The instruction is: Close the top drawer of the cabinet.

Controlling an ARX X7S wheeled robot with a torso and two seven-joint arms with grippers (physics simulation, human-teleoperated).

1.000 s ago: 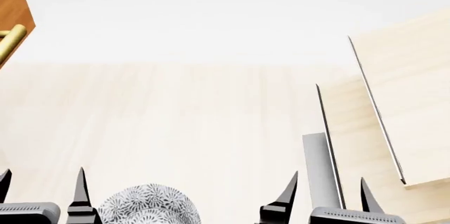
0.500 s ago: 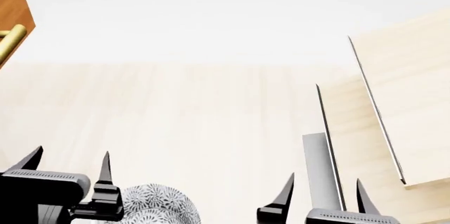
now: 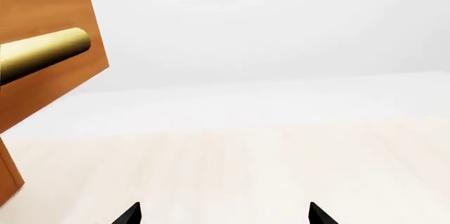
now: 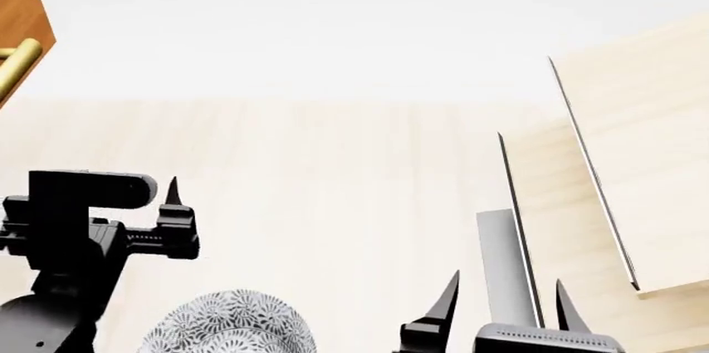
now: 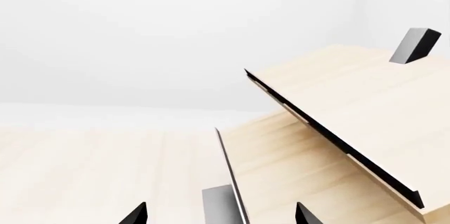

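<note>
The top drawer [image 4: 22, 17] shows only as an orange-brown wooden corner with a brass bar handle [image 4: 16, 66] at the far left edge of the head view. The rest of the cabinet is out of view. In the left wrist view the drawer front [image 3: 49, 89] and its handle [image 3: 43, 54] lie ahead and off to one side. My left gripper [image 4: 122, 197] is raised, open and empty, well short of the drawer; its tips also show in the left wrist view [image 3: 223, 214]. My right gripper [image 4: 504, 307] is open and empty, low at the front right [image 5: 221, 214].
A patterned grey-white bowl [image 4: 235, 321] sits at the near edge between my arms. A pale light-wood shelf unit [image 4: 637, 162] with thin dark-edged panels and a grey base [image 4: 501, 262] stands at the right, just ahead of the right gripper [image 5: 351, 113].
My left arm has lifted from the bottom edge of the head view and moved up and forward, left of the bowl. The right gripper has barely shifted.
</note>
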